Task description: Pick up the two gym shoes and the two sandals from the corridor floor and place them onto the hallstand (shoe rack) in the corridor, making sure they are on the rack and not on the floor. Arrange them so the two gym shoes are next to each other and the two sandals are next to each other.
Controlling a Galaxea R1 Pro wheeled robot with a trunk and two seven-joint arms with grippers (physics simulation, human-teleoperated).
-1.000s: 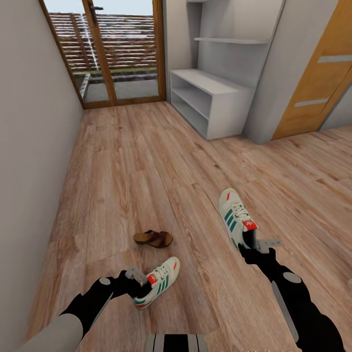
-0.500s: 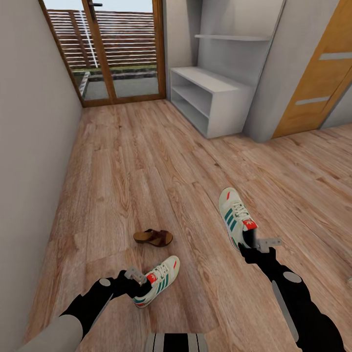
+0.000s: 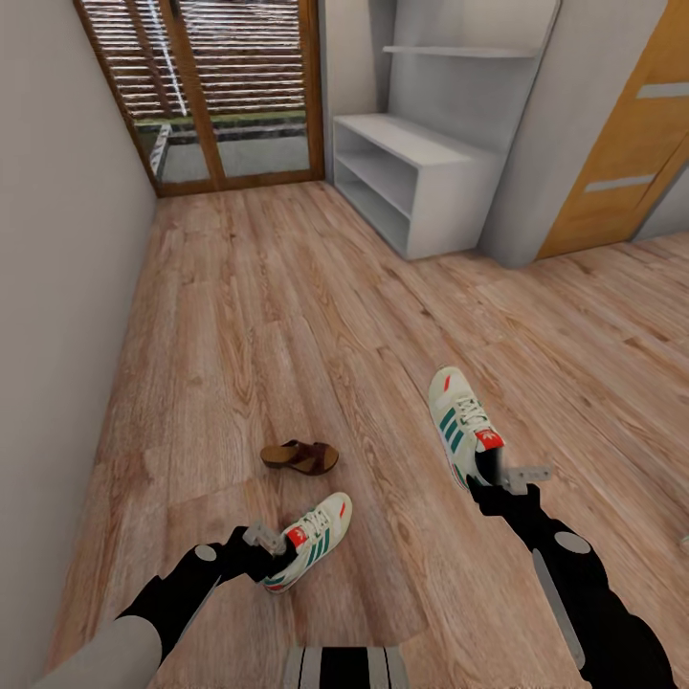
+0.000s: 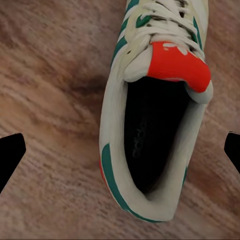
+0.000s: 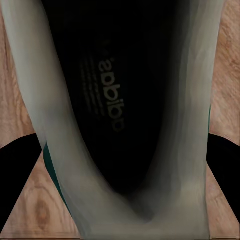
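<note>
Two cream gym shoes with teal stripes are near me. One gym shoe (image 3: 311,543) lies on the corridor floor (image 3: 287,316), and my left gripper (image 3: 271,547) stands open around its heel (image 4: 150,200), fingers wide apart and clear of it. My right gripper (image 3: 490,476) is shut on the heel of the other gym shoe (image 3: 461,421), its fingertips (image 5: 20,170) pressed against the heel's sides. A brown sandal (image 3: 300,456) rests on the floor just beyond the left gym shoe. The pale grey hallstand (image 3: 411,177) stands at the far end, just right of centre.
A grey wall (image 3: 57,287) runs along the left. Glazed wooden doors (image 3: 230,96) close the corridor's far end. An orange-brown door (image 3: 622,144) is at the right beyond the hallstand. A wide stretch of floor lies between me and the rack.
The whole view has shifted, so floor, sandal and hallstand sit higher in the picture. The right gym shoe kept its place with the right gripper. Both arms look unchanged.
</note>
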